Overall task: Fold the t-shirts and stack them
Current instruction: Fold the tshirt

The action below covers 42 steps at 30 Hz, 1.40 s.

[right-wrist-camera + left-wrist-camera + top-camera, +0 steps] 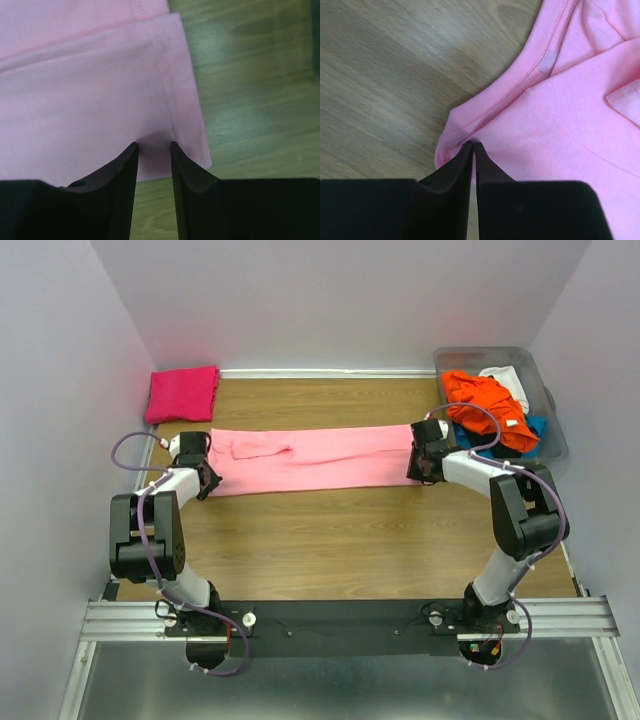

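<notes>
Lying lengthwise left-right: light pink t-shirt (315,457)

The wooden table (330,540) bears a light pink t-shirt (310,458) (folded lengthwise), a folded magenta t-shirt (183,393) and a bin (556,436).

A robot test cell in a lab, not a home: plain pale walls (60,390) box in a wood-grain surface (340,540) on three sides, two arms are bolted to a metal rail (340,618) at its near edge, and cables (150,530) loop along them.
</notes>
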### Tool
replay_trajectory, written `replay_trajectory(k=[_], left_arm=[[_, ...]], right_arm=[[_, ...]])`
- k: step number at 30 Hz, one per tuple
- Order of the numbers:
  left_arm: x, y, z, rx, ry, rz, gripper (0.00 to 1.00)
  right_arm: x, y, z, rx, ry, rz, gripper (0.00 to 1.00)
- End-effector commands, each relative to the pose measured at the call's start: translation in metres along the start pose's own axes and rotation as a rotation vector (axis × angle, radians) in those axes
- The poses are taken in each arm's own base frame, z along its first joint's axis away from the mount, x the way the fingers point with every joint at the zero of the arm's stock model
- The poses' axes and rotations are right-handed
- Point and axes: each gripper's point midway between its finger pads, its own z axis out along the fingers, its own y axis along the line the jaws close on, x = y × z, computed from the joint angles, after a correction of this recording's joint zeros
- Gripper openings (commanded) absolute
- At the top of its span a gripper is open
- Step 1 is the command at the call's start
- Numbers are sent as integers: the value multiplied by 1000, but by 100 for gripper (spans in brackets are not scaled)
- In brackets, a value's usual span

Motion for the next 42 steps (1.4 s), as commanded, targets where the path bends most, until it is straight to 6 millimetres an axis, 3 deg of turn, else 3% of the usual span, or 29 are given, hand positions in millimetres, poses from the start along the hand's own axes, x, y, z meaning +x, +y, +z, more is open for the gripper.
replay_trajectory(k=[1,5,9,12,16,18,24,28,31,33,37,42], left_arm=[[19,40,-1,-135,49,5,14],[23,44,-2,-130,60,-10,14],[23,45,-7,-121,63,-18,15],[18,42,-15,-106,43,-26,26],[2,35,-32,-62,-8,-43,53],[-9,27,-46,-28,-37,-59,61],[-41,-1,-83,58,-125,-73,61],[-43,-32,-82,110,-124,-32,45],[-39,-61,-69,154,-94,14,32],[-39,-76,-57,172,-78,35,28],[-48,-98,-31,189,-80,83,22],[-56,-112,0,167,-73,108,20]], right_arm=[[35,-21,-6,32,82,75,40],[50,-33,-13,60,136,85,40],[53,-34,-28,51,160,88,40],[48,-28,-44,-1,167,62,40],[29,-6,-64,-118,143,15,42],[15,2,-68,-157,115,-28,46],[-4,31,-67,-193,77,-139,46],[-5,62,-63,-242,86,-195,46],[-17,90,-64,-307,71,-214,46],[-24,116,-69,-402,59,-221,45],[-43,188,-78,-657,50,-194,44],[-53,254,-81,-830,52,-186,43]])
